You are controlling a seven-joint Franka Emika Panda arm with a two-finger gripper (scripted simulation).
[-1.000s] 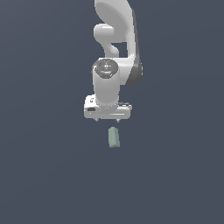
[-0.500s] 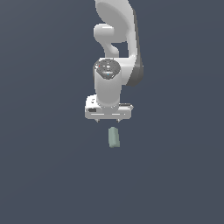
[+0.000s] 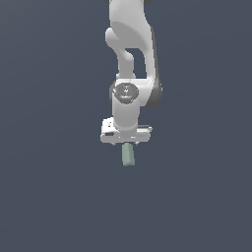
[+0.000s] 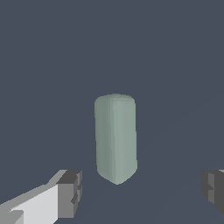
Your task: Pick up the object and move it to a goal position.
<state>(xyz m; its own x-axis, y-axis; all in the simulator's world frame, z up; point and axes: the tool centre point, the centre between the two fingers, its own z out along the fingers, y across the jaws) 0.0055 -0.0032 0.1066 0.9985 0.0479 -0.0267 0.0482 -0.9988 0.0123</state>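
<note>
Gripper (image 4: 140,192) hung above the object (image 4: 115,138), fingers (image 4: 70,192) spread wide apart, nothing held. The object, a pale grey-green rounded block, lay flat on the dark counter (image 3: 49,197), directly under the gripper (image 3: 126,143) in the exterior view, nearly all of it showing below the hand. In the wrist view the block sat between the two fingers, a bit nearer one of them. Step in hand looked like the descent to grasp: shift slightly to centre the block, keep the fingers across its narrow width, lower straight, then close. No counter edge or goal marker visible in either view; lots of bare room all round, no obstacles to dodge
</note>
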